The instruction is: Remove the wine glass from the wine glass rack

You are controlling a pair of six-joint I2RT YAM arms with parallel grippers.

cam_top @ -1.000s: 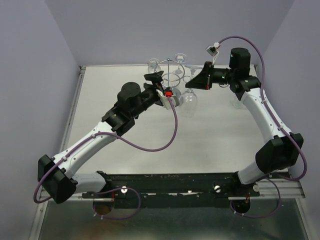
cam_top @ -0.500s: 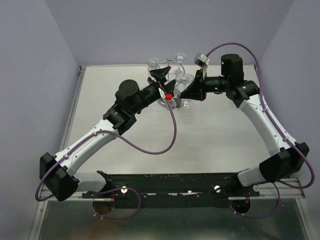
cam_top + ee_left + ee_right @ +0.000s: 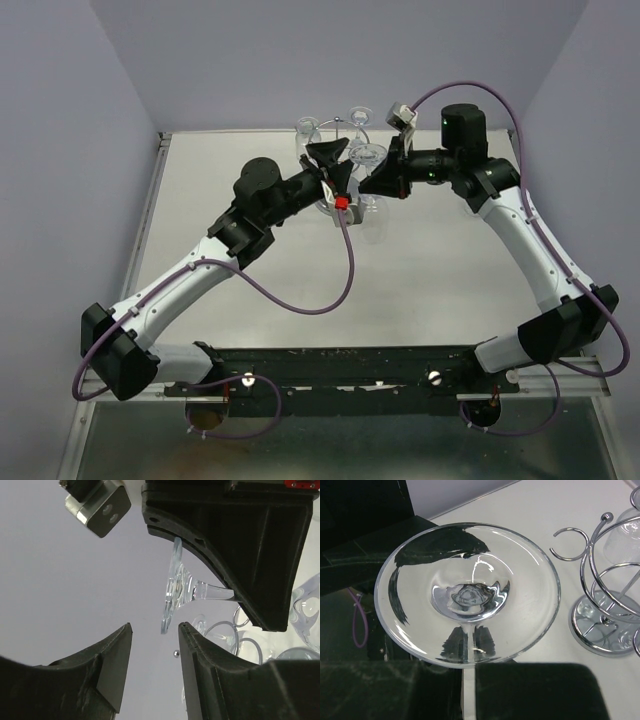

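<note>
**Wine glass held by the right pincer, clear of the rack, foot turned toward the left pincer**

The wine glass [image 3: 467, 592] is found off the table [image 3: 545, 510], carried in the air by its stem. The right pincer [image 3: 469, 682] is closed on that stem just behind the foot. In the right wrist view the foot is seen face-on, so the long axis of the glass runs straight out from the grip. The wine glass rack [image 3: 594, 630] stands to one side of the foot. No hook is seen touching the glass, which is judged to be free of the rack. Another glass [image 3: 622, 532] is noted hanging on the rack.

The left pincer [image 3: 155, 630] is spread, with nothing between its fingers. In the left wrist view the foot is seen edge-on, its rim just above the gap, apart from both fingers. The stem runs crosswise from there into the right pincer. The right arm [image 3: 530, 240] is therefore the one engaged, and the left is only close by so far.

From above, the right arm is seen with its elbow far out and its forearm folded inward. The left arm [image 3: 190, 275] is stretched diagonally toward the far middle, so the two pincers nearly meet beside the rack.

The coming move is judged to turn on the spread left fingers being closed on the foot.
</note>
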